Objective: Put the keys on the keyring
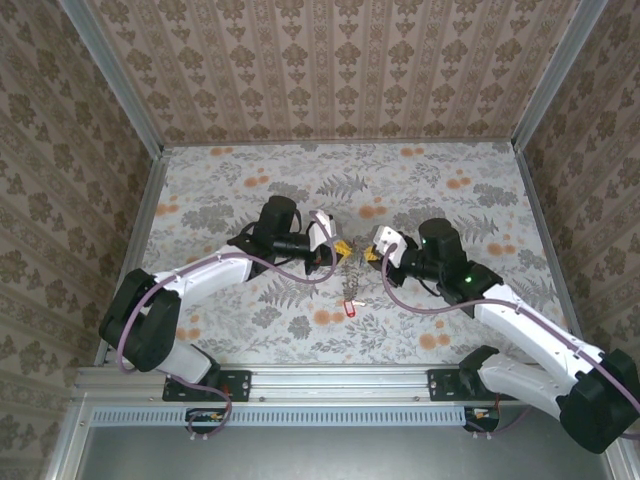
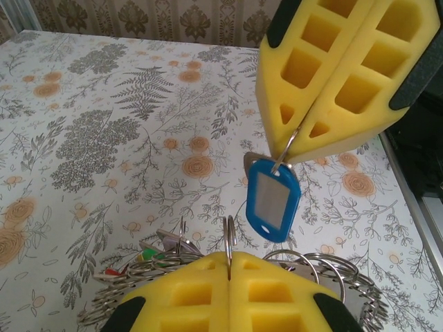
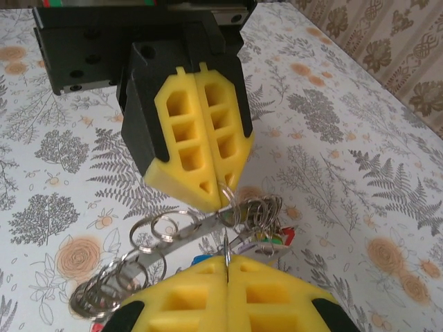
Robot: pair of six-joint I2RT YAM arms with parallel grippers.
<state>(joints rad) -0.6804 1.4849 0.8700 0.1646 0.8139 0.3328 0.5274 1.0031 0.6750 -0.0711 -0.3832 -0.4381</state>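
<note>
The biggest thing is the table (image 1: 450, 330), which has leaves and orange flowers printed on it, with patterned walls (image 1: 330, 60) around it. The left arm (image 1: 200, 275) and the right arm (image 1: 520, 320) both reach in and meet in the middle of the table. The left gripper (image 1: 340, 250) and the right gripper (image 1: 372, 256) have yellow tips that point at each other and sit very close together. The keyring (image 1: 352, 265) is right between them, in the middle of the table. It is a big bunch of grey metal rings and keys. In the left wrist view, the left gripper (image 2: 229, 257) is closed tight on one thin ring that stands up from the keyring (image 2: 332, 277). The rest of the bunch spreads out low to the left and right of it. In the same view, the right gripper (image 2: 299, 149) is also closed tight. It pinches the little wire loop of a blue key (image 2: 272, 200), and the blue tag hangs down just above the keyring. A red key (image 1: 350, 306) is on the near side of the bunch. I cannot tell if it is hooked on.
</note>
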